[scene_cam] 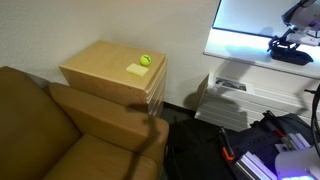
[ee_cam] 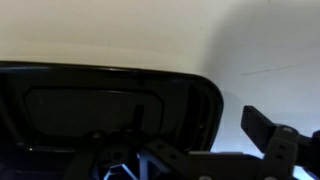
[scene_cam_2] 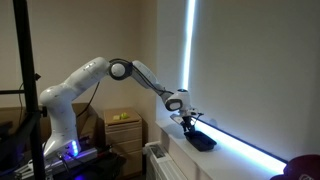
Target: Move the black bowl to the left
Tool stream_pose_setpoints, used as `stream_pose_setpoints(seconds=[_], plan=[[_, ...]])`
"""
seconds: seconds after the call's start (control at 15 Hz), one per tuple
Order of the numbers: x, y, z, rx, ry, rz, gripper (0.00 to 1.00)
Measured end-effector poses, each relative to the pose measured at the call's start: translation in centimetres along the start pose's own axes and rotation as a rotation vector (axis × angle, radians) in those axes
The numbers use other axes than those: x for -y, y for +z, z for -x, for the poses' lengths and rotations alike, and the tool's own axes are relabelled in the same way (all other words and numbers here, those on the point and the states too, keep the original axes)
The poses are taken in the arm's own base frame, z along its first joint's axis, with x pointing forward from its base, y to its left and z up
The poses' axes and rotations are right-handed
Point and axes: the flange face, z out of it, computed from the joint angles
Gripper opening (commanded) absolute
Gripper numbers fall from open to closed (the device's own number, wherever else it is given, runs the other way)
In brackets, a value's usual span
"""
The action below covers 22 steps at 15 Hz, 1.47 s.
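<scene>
The black bowl (scene_cam_2: 201,141) is a shallow dark oval on the white windowsill (scene_cam_2: 235,150), under the bright window. It also shows in an exterior view (scene_cam: 293,56). In the wrist view the black bowl (ee_cam: 110,100) fills the left and middle. My gripper (scene_cam_2: 188,122) hangs directly over the bowl's near end, fingers down; it also shows in an exterior view (scene_cam: 291,42). In the wrist view my gripper (ee_cam: 200,140) is open. Its right finger stands outside the bowl's right rim, and the rim lies between the fingers. The left finger is dark against the bowl and hard to make out.
A wooden drawer cabinet (scene_cam: 105,68) carries a green ball (scene_cam: 145,60) and a yellow note (scene_cam: 137,70). A brown sofa (scene_cam: 60,130) fills the lower left. A white radiator (scene_cam: 235,95) stands below the sill. The robot base (scene_cam_2: 60,130) is by a dark pole.
</scene>
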Motion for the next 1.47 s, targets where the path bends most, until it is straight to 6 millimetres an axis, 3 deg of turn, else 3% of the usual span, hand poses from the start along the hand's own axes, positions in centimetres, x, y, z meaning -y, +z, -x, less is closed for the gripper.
stream_pose_setpoints(seconds=[0.33, 0.6, 0.73, 1.13, 1.47], plan=[[-0.7, 1.8, -0.8, 0.019, 0.021, 0.047, 0.32], [0.4, 1.7, -1.9, 0.022, 0.005, 0.083, 0.04], [1.6, 1.8, -2.4, 0.029, -0.013, 0.1, 0.0], [6.7, 0.9, -4.0, 0.038, -0.094, 0.122, 0.02], [13.0, 0.8, -4.2, 0.057, -0.201, 0.062, 0.02]])
